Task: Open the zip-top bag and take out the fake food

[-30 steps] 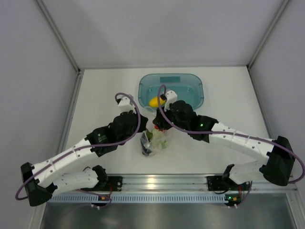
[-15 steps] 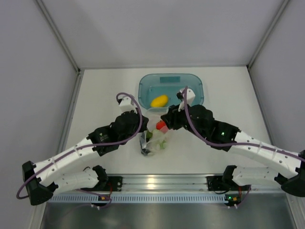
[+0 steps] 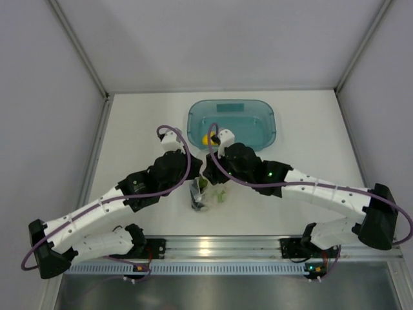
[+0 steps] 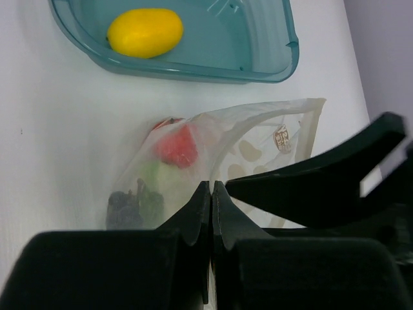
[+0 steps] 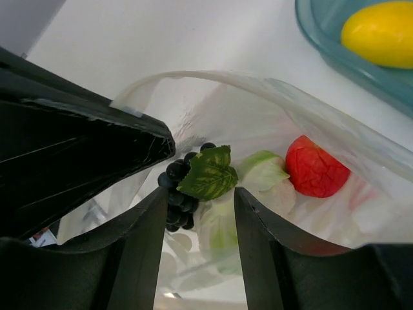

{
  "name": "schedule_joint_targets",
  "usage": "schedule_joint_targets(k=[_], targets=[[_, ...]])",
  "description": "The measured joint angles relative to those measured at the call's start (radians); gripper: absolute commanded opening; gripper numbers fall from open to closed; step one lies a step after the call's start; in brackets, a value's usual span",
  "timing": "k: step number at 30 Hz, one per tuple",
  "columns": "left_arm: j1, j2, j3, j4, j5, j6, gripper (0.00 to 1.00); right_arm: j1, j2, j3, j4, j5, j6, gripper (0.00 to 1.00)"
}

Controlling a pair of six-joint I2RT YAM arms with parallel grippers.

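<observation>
clamping the zip-top bag (image 4: 258,139) is left gripper (image 4: 211,190), right gripper (image 5: 201,195) parted at its mouth.

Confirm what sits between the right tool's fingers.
Grape bunch and a green leaf, inside the open zip-top bag; shown in the right wrist view.

You get bright, even light in the top view. The white table (image 3: 142,123) glows, and the shadows under the arms are soft and faint. A small white shine sits on the metal rail (image 3: 206,244) at the near edge.

In your left wrist view, the left gripper (image 4: 211,194) is very dark and fuzzy, close to the lens. The yellow fruit (image 4: 144,32) looks clear.

In your right wrist view, the right gripper (image 5: 201,194) is dark and soft too. The zip-top bag (image 5: 310,123) shines pale in places. The grape bunch (image 5: 177,187) looks sharp.
</observation>
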Motion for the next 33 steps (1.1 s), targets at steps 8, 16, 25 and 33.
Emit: schedule_joint_targets(k=[8,16,25,33], targets=[[0.002,-0.014,-0.001,0.003,0.014,-0.012,0.0,0.002,0.145,-0.001,0.04,-0.026,0.079,0.56],[0.006,-0.018,-0.006,-0.003,-0.014,-0.005,0.0,0.002,0.173,-0.085,0.151,-0.071,0.172,0.67],[0.012,-0.018,-0.022,-0.021,-0.053,0.004,0.0,0.002,0.242,-0.086,0.201,-0.078,0.232,0.64],[0.022,-0.018,-0.037,-0.063,-0.087,0.012,0.0,0.003,0.325,-0.084,0.254,-0.093,0.258,0.63]])
